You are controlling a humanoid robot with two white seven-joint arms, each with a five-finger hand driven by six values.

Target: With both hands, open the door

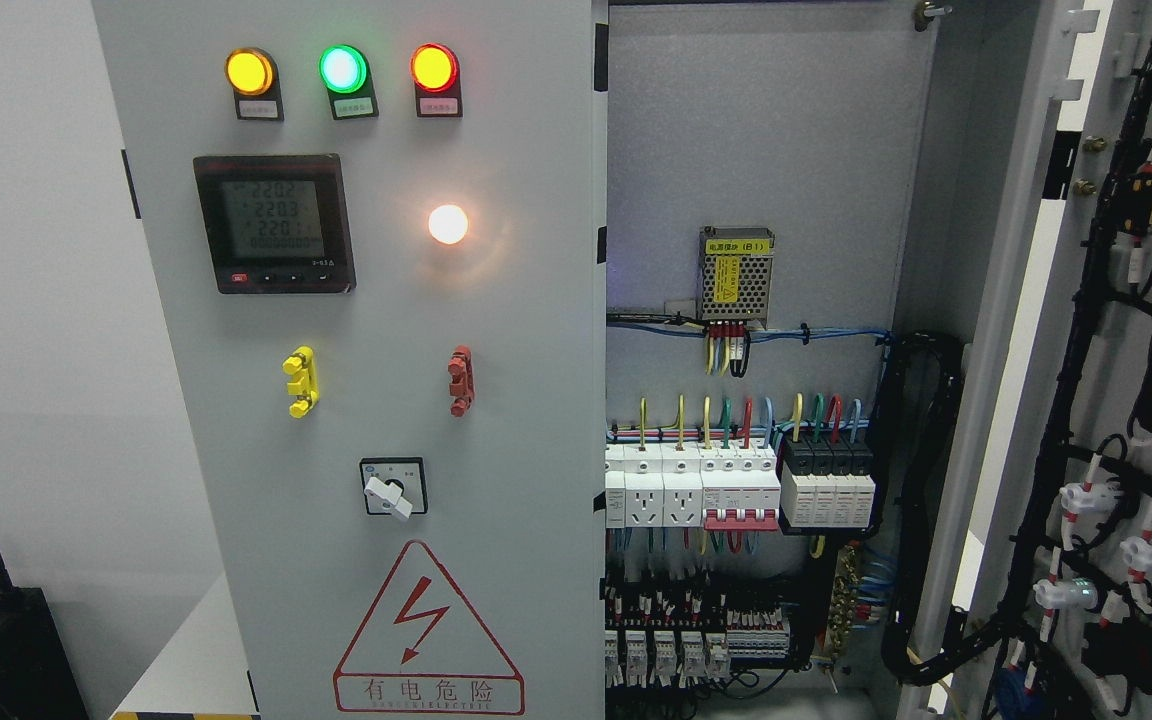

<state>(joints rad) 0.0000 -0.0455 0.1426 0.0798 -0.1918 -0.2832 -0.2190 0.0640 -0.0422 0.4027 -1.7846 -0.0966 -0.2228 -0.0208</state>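
No hands in shot right now, neither left nor right, so how the fingers stand can't be told, nor which arm is nearer. The cabinet has two doors. The left door (376, 420) stands closed and face-on, a tall upright panel with its long axis vertical, carrying lamps (341, 68), a meter (273, 222) and a selector switch (392, 488). Its free edge runs down the middle of the view. The right door (1096, 400) is already swung wide, seen edge-on at far right, wiring on its inner face. Between them the breakers (736, 490) are exposed. My read: the left door is what's left to pull
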